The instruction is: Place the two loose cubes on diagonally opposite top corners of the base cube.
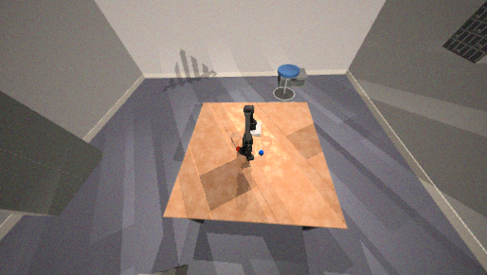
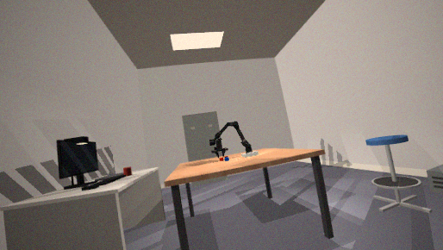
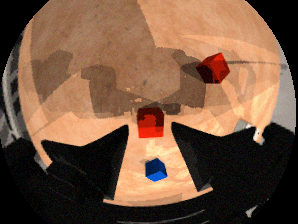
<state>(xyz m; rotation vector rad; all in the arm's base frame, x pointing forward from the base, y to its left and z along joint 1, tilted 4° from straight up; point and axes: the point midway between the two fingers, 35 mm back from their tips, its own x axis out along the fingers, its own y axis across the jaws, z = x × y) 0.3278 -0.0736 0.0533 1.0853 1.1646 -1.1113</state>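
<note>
The gripper (image 3: 150,125) (image 2: 221,154) is open and points down. In the wrist view one red cube (image 3: 150,123) shows centred at the gap between the fingertips, with nothing gripped; the fingertips appear to be above it. The top view does not show this cube, hidden by the arm. The other red cube (image 3: 213,68) (image 1: 238,149) lies on the table, turned at an angle, at the upper right of the wrist view. The blue cube (image 3: 156,170) (image 1: 261,153) (image 2: 227,159) stands apart on the table, with nothing on top. A red cube also shows beside it in the exterior view.
The wooden table (image 1: 294,190) (image 2: 284,159) carries the arm on its white base plate (image 1: 257,130). A desk (image 2: 86,203) with a monitor (image 2: 77,159) and a red mug (image 2: 127,171) stands at the left of the exterior view. A blue stool (image 1: 288,71) (image 2: 386,140) stands on the floor.
</note>
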